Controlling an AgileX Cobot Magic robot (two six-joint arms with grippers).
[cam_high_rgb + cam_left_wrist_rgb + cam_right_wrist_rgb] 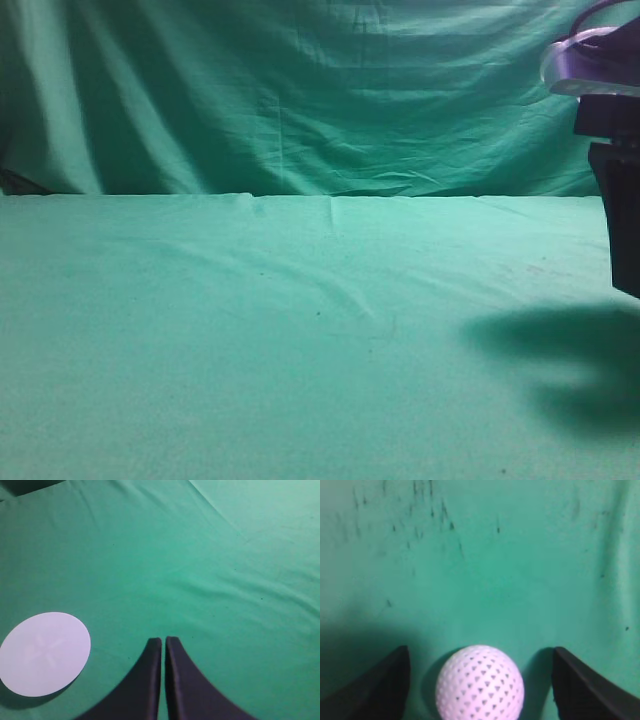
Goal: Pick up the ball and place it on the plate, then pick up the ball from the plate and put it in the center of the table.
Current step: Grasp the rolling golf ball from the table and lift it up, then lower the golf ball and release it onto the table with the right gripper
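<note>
From the exterior view I see only the teal table (300,340) and my right arm (612,150) at its far right edge, with no ball or plate showing. My left gripper (163,641) hangs pressed together and empty, one white plate (45,653) lying to its left. My right gripper (480,680) stands wide astride the single golf ball (480,684) on the cloth, so I judge the first pickup is at hand: lower and close.
</note>
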